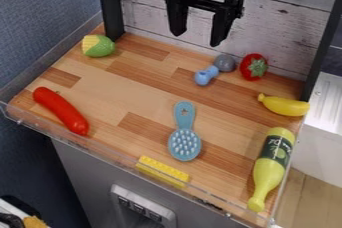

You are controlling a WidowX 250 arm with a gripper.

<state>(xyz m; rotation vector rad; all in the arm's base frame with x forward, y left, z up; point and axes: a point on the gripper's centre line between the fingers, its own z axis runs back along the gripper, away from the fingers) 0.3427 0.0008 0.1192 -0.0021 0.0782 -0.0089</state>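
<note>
Clear edging [100, 148] borders the wooden counter [137, 89], backed by pale planks [287, 29]; above, the pincer [197, 39] hangs, jaws spread.

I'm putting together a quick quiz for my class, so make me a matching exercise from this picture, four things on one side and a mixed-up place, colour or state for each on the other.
Column 1
1. Gripper
2. Brush
3. Banana
4. Bottle

Column 2
A. Yellow and curved, near the right edge
B. Lying with its neck toward the front edge
C. Open, with nothing between its fingers
D. Blue, bristles facing up

Right pairs: 1-C, 2-D, 3-A, 4-B
</note>
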